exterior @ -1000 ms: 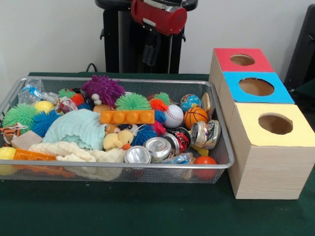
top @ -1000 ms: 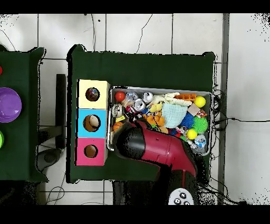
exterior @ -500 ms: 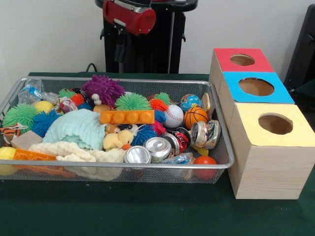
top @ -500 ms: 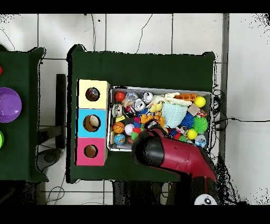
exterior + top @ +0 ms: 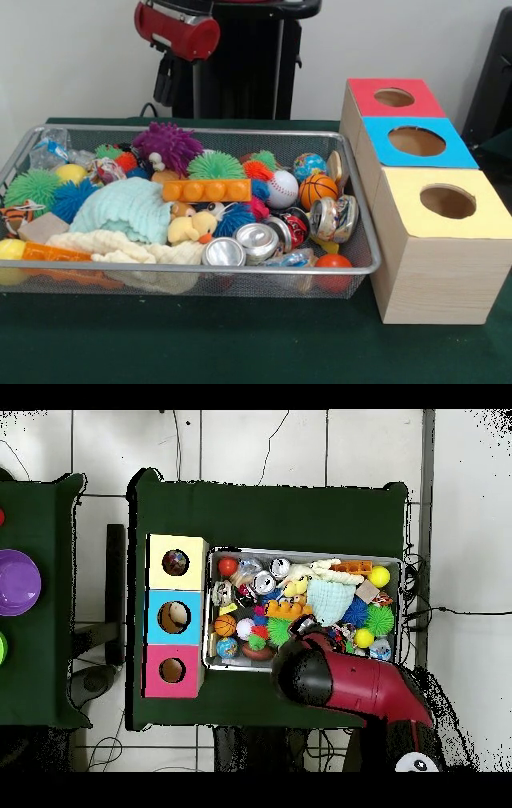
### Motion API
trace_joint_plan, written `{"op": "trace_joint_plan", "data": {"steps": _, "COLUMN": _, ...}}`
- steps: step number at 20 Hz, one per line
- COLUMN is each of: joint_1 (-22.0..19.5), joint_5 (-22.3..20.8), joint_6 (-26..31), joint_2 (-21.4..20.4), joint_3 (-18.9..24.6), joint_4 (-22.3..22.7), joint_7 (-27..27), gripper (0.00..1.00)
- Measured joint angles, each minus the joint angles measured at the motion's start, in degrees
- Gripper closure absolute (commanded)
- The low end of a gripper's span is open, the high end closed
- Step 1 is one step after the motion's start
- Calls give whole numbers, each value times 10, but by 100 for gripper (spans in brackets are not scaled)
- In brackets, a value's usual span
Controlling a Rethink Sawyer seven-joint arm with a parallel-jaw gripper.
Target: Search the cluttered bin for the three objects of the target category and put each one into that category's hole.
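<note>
The wire mesh bin (image 5: 200, 130) stands on the green table, full of toys; it also shows in the overhead view (image 5: 300, 551). One wrinkly whitish bundle with coloured patches (image 5: 104, 170) lies at its far left by a yellow ball. Another crumpled whitish-blue one (image 5: 50, 150) lies in the far left corner. The yellow-topped box (image 5: 488, 216) stands right of the bin, its round hole (image 5: 448, 202) open; overhead, something shows inside the hole (image 5: 176, 563). My gripper (image 5: 166, 84) hangs under the red arm, high behind the bin's far rim. Overhead the arm (image 5: 345, 682) hides it.
The blue-topped box (image 5: 384, 150) and the red-topped box (image 5: 366, 100) stand behind the yellow one. The bin also holds spiky balls (image 5: 168, 146), silver cans (image 5: 258, 240), a pale green cloth (image 5: 128, 210), a basketball (image 5: 318, 190) and a baseball (image 5: 282, 189). The black pedestal (image 5: 240, 72) stands behind.
The arm and gripper have swung left along the bin's far side in the front view, rightwards in the overhead view. The toys have not moved.
</note>
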Motion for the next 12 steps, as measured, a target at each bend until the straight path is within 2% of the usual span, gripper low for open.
{"op": "trace_joint_plan", "data": {"steps": 12, "joint_1": -30, "joint_5": -68, "joint_6": -51, "joint_2": 32, "joint_3": 24, "joint_4": 0, "joint_7": 0, "gripper": 100}}
